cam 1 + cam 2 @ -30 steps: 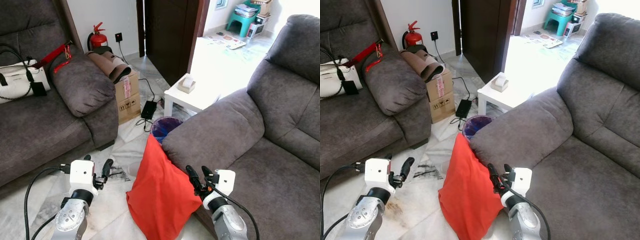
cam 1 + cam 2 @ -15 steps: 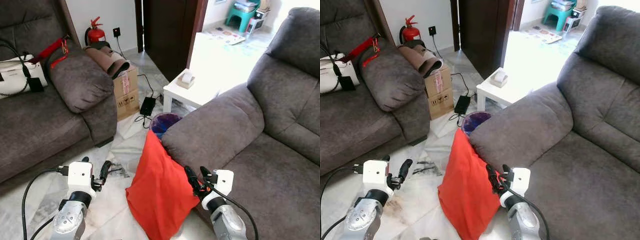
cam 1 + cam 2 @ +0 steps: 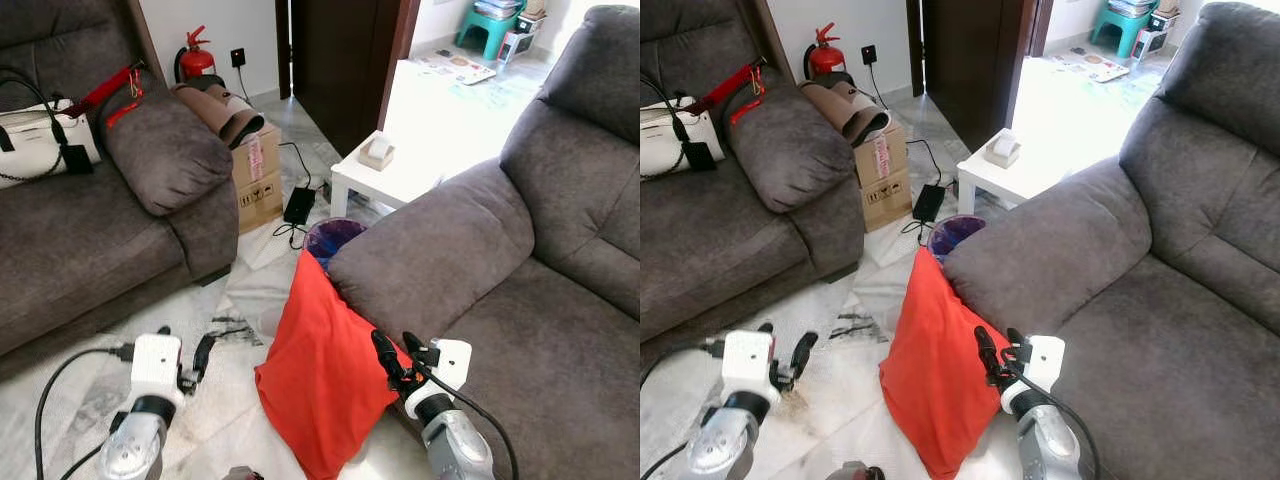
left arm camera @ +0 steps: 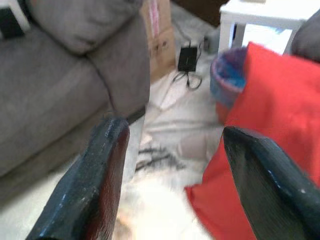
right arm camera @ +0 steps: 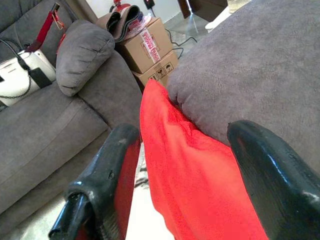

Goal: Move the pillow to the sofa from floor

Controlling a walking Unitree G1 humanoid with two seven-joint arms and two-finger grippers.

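A red pillow (image 3: pixel 318 375) stands on its edge on the pale floor and leans against the armrest (image 3: pixel 430 250) of the grey sofa (image 3: pixel 540 330) on my right. My right gripper (image 3: pixel 398 356) hovers open close to the pillow's right side, where it meets the armrest. In the right wrist view the pillow (image 5: pixel 200 170) lies between and beyond the two black fingers (image 5: pixel 110 175). Further left, my left gripper (image 3: pixel 186 346) is open and well above the floor, apart from the pillow (image 4: pixel 270 115).
A second grey sofa (image 3: pixel 90 240) on the left holds a white handbag (image 3: pixel 40 145). Between the sofas are a cardboard box (image 3: pixel 255 180), a black power adapter (image 3: pixel 298 205) with cables, a purple bin (image 3: pixel 335 240) and a white side table (image 3: pixel 395 175). A fire extinguisher (image 3: pixel 195 62) stands by the wall.
The whole view has shifted slightly. My left gripper sits a little lower than before. The right gripper stays open beside the pillow, which has not moved.
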